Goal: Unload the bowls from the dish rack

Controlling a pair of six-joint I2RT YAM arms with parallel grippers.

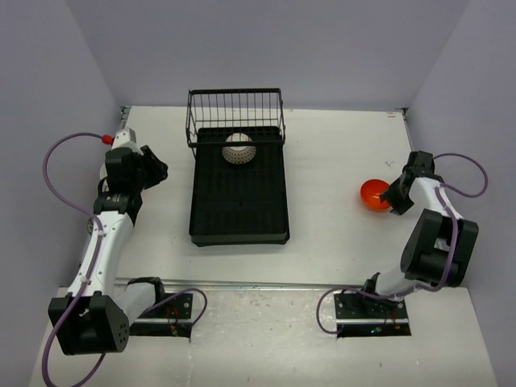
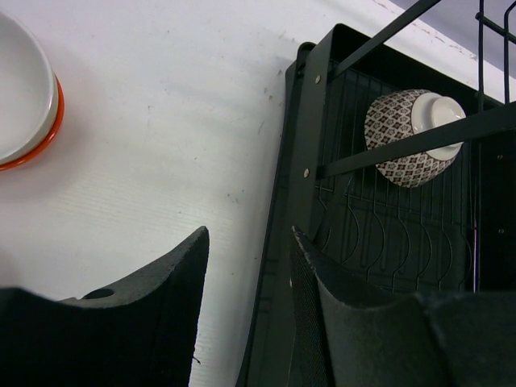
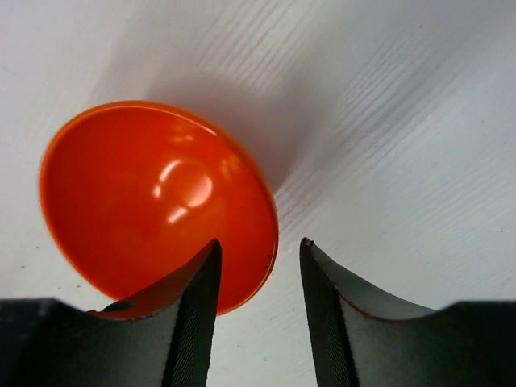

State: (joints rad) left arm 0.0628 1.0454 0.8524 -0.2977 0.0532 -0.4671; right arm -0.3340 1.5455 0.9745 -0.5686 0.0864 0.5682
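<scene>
The black dish rack (image 1: pixel 239 201) lies mid-table with its wire basket (image 1: pixel 235 113) at the far end. A patterned bowl (image 1: pixel 239 149) rests on its side in the rack, below the basket, and the left wrist view shows this patterned bowl (image 2: pixel 411 133) behind a basket wire. An orange bowl (image 1: pixel 375 194) stands upright on the table at right. My right gripper (image 1: pixel 397 196) is open astride its near rim, one finger over the orange bowl (image 3: pixel 153 197) and the other outside, neither pressing. My left gripper (image 1: pixel 157 171) hangs open and empty left of the rack.
A white bowl nested in an orange one (image 2: pixel 24 93) sits on the table at the left, seen best in the left wrist view. The rack's left wall (image 2: pixel 294 185) runs close beside my left gripper (image 2: pixel 249 231). Grey walls surround the table.
</scene>
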